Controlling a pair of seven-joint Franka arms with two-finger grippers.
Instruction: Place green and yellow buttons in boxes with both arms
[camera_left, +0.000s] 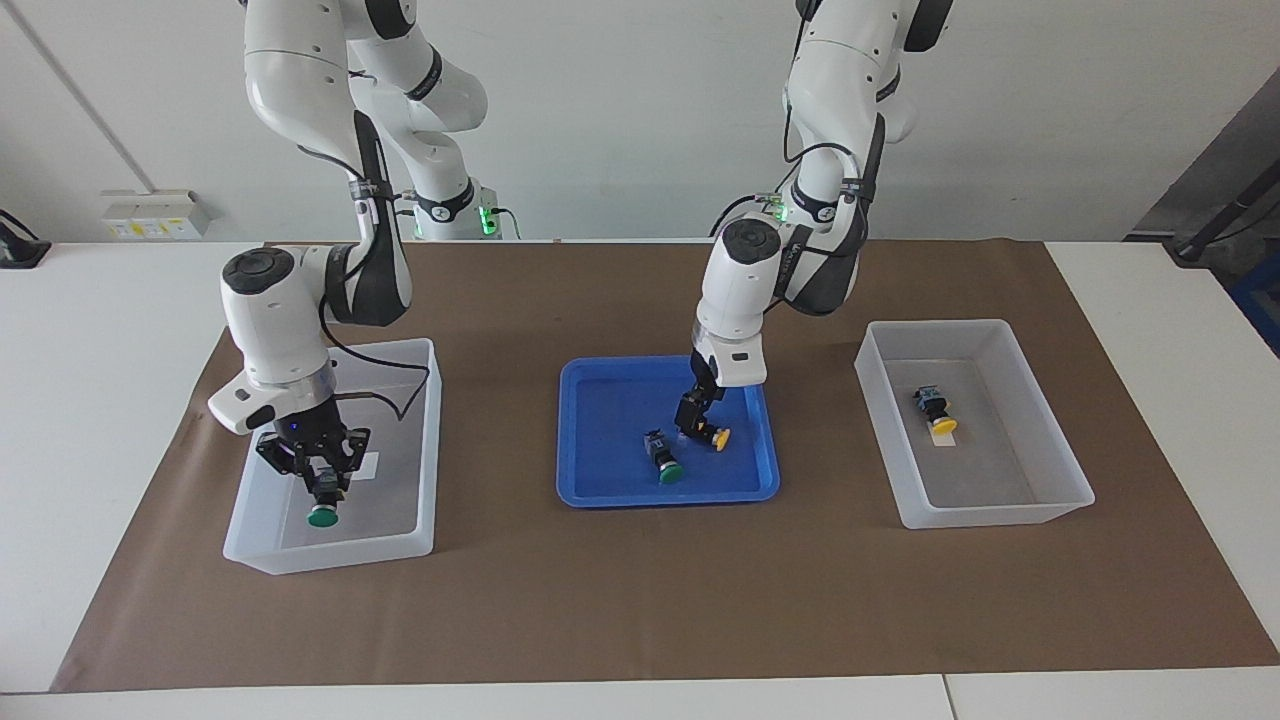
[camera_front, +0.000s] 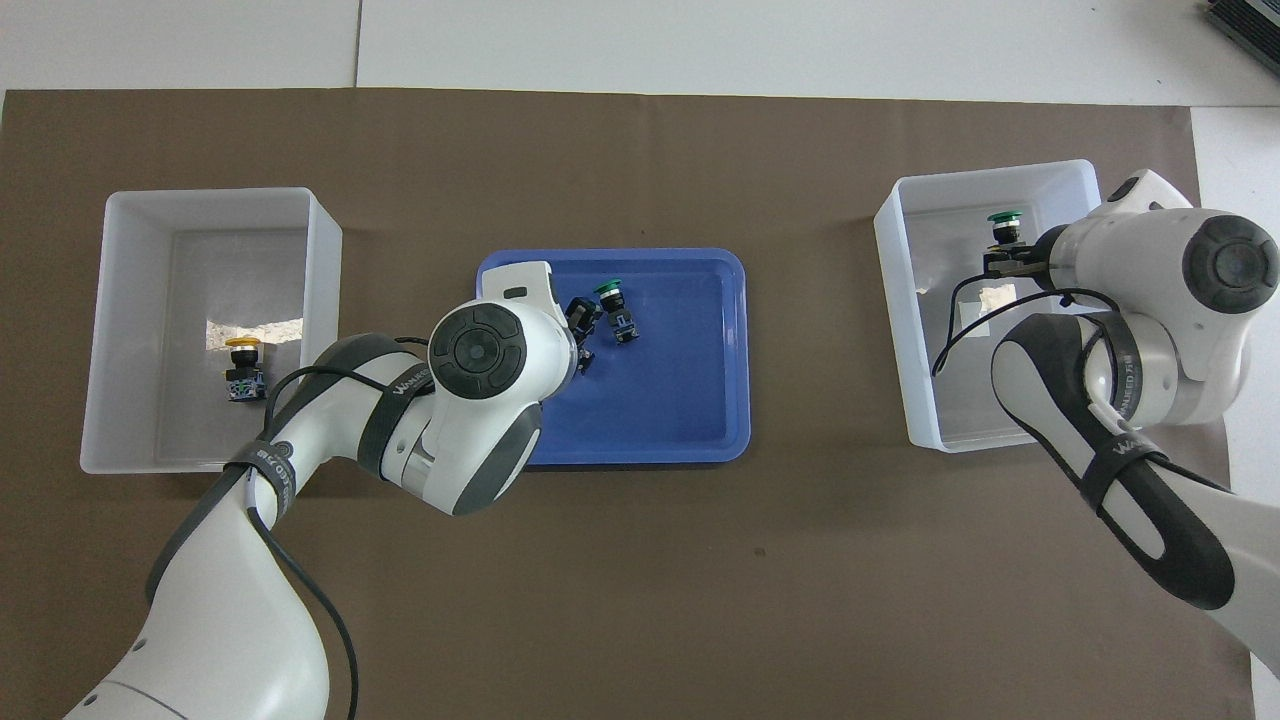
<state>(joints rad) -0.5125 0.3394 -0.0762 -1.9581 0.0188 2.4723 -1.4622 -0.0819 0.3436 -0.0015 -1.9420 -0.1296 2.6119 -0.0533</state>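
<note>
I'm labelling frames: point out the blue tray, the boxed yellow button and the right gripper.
blue tray (camera_left: 610, 400): facing view, bare floor.
yellow button (camera_left: 941, 424): facing view, cap.
right gripper (camera_left: 325, 488): facing view, between fingertips.
</note>
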